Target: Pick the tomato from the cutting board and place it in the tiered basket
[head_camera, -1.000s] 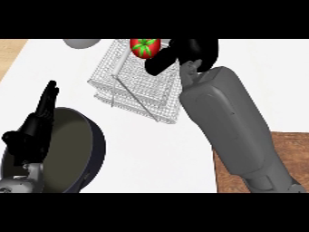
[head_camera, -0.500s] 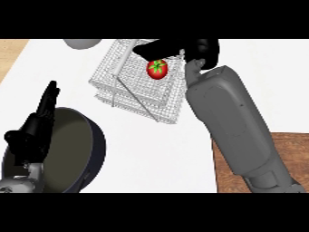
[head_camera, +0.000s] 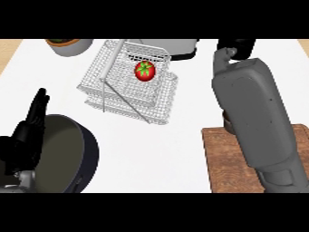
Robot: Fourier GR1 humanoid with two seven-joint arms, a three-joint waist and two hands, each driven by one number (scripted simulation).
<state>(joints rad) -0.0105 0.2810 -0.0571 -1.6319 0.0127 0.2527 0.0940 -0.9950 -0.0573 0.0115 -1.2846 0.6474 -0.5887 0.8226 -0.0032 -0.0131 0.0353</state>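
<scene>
Head view has the tomato (head_camera: 144, 71) sitting in the tiered basket (head_camera: 117, 97), off to the left of the right hand (head_camera: 235, 47), whose grip I can't make out. Left hand (head_camera: 24, 136) rests by the pan (head_camera: 66, 154), fingers straight and together.

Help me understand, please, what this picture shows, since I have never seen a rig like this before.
It is one picture, taken from the robot's head, looking steeply down at a white counter. Two grey arms come in from the lower edge, each ending in a black hand. The left hand rests open near the left edge, its fingers straight, next to a dark pan. The right forearm stretches up the right side, and the right hand sits at the far edge, to the right of the wire basket. The tomato lies in the basket, with no hand on it. A wooden cutting board lies at the lower right, partly under that forearm.
</scene>
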